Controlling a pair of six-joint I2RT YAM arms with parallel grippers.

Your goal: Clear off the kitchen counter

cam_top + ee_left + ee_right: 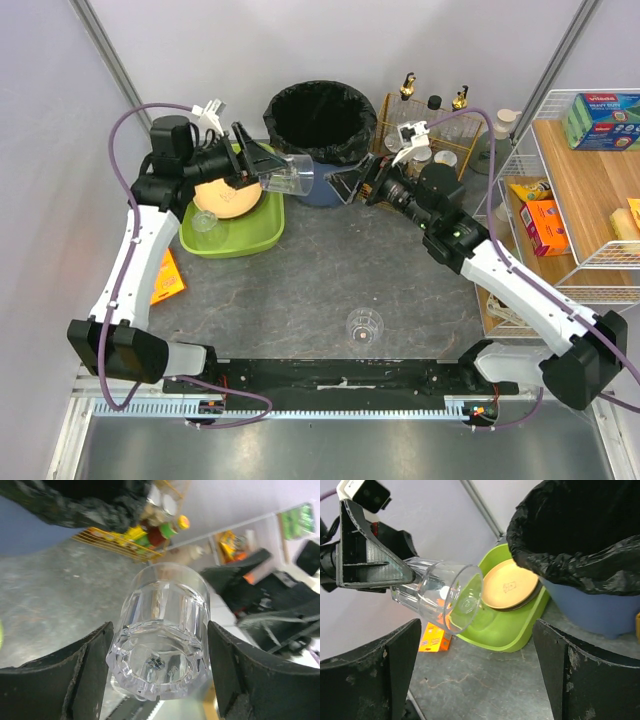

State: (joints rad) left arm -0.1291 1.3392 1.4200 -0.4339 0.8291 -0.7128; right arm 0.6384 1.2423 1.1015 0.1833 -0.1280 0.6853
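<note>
A clear faceted glass (pixel 291 176) hangs on its side above the kitchen counter (pixel 320 270), mouth turned right. My left gripper (pixel 262 168) is shut on its thick base, the fingers pressing both sides (pixel 160 630). The right gripper (pixel 345 185) faces the glass (pixel 445 597) from the right, a short way off its rim, with jaws wide open and nothing between them (pixel 477 655). A small clear cup (pixel 364 326) stands on the counter near the front.
A green tray (pixel 240 240) at back left holds a tan plate (pixel 225 197) and a small clear cup (pixel 205 220). A black-lined bin (pixel 320 120) stands behind. An orange packet (pixel 165 277) lies left. Bottles in a yellow caddy (pixel 430 130) and a wire rack (pixel 580 200) stand at the right.
</note>
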